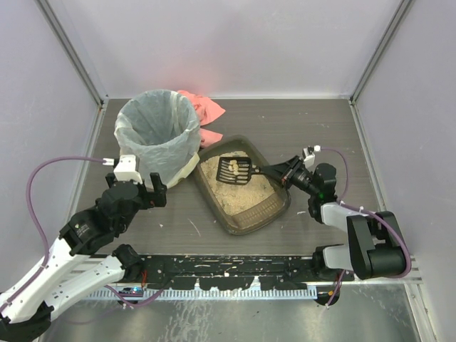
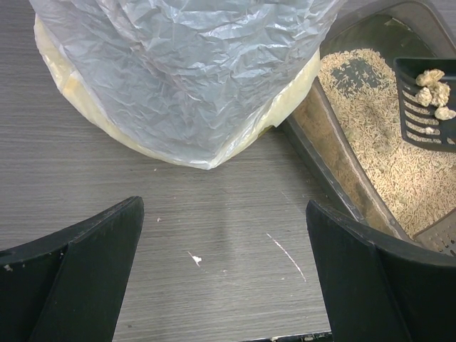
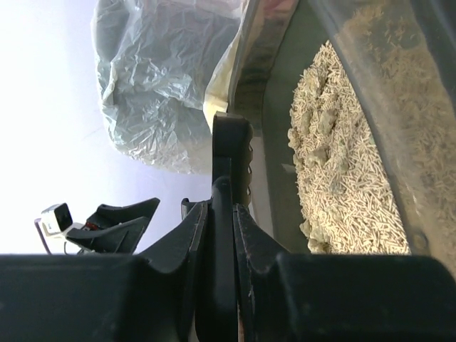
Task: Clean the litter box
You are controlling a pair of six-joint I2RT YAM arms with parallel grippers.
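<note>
A dark wood-grain table point(image 1: 320, 135) carries all items. The largest item on it is a round bin point(image 1: 169, 155), lined with a white bag point(image 2: 192, 71), which is positioned at the far left of the table.

The litter box point(image 1: 246, 226), a shallow dark-brown tray with rounded corners, is located at the centre of the table, immediately to the right of the bin, and is set at an angle to the table edges. Its far-left corner is placed against or just beside the bin base; contact cannot be confirmed. The tray is filled with tan litter point(image 1: 246, 198).

A pink cloth point(image 1: 205, 108) is lying behind the bin, partly hidden by it.

A small black slotted scoop point(image 1: 235, 169) is held over the far-left part of the litter, with its head directed toward the bin. Several pale clumps point(image 2: 433, 91) are carried in the scoop head.

The right gripper point(image 1: 274, 171) is clamped on the scoop handle; in the right wrist view the handle is seen pinched edge-on between both fingers.

The left gripper point(image 2: 224, 214) is released, with its jaws spread wide and nothing between them. It is positioned well above the table, just in front of the bin, and no item is touched by it.
</note>
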